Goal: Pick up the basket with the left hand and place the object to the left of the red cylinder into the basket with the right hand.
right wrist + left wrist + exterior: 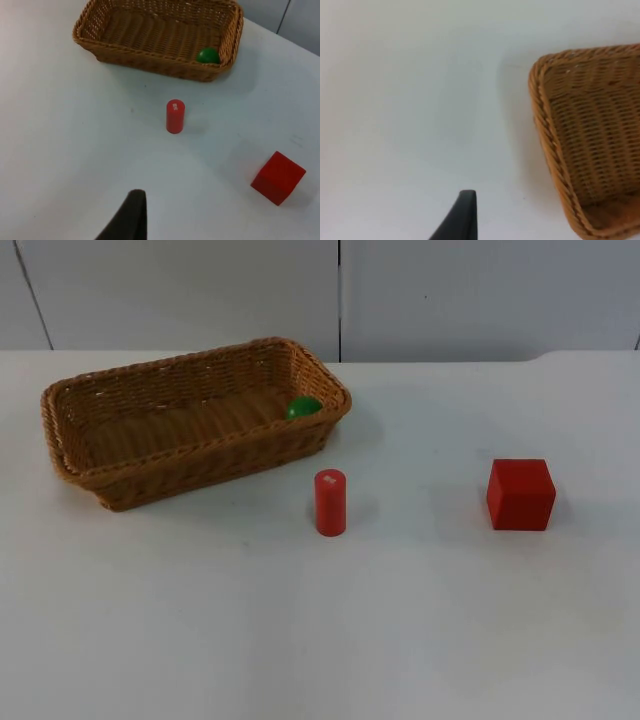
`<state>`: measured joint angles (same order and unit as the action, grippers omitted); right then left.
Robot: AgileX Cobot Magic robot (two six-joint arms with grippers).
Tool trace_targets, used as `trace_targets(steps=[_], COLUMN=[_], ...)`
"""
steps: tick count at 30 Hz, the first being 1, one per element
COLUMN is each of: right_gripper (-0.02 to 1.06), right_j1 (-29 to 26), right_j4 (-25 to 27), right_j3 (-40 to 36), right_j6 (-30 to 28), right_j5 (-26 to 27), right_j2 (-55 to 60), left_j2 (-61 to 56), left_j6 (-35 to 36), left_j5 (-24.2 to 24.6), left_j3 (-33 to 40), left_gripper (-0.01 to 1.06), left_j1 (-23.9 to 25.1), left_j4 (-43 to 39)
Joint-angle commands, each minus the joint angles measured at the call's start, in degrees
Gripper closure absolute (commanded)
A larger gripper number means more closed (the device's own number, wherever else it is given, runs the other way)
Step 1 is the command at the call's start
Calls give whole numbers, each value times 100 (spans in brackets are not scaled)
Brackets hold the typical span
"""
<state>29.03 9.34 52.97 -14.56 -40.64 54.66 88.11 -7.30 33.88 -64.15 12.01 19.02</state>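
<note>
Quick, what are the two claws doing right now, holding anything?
Left gripper: beside the wicker basket, holding nothing; open or closed cannot be told.
Right gripper: above the table, holding nothing; cannot be told.

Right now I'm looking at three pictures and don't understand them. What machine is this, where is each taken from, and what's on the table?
This is a two-armed robot. One picture comes from a fixed camera above the white table. The other two come from cameras on each wrist: the dark tip in each is a finger of the left end effector and a finger of the right end effector, both over the table, holding nothing. On the table sit a wicker basket with a green ball inside, an upright red cylinder in front of it, and a red cube off to the right.
</note>
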Motion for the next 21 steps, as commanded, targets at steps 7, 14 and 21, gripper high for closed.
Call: trace_targets(steps=[7, 14, 21], right_gripper=[1, 1, 1], right_j1=[4, 4, 4], right_j4=[0, 0, 0], right_j3=[-14, -14, -14], right_j6=[33, 67, 205], right_j5=[96, 60, -292], right_j2=[-141, -1029, -1770], left_j2=[-1631, -3225, -4511], left_j6=[-196, -359, -895], left_j5=[479, 833, 835], left_j3=[458, 768, 1437], left_gripper=[8, 8, 8], left_j1=[5, 5, 5], left_j4=[-29, 47, 547])
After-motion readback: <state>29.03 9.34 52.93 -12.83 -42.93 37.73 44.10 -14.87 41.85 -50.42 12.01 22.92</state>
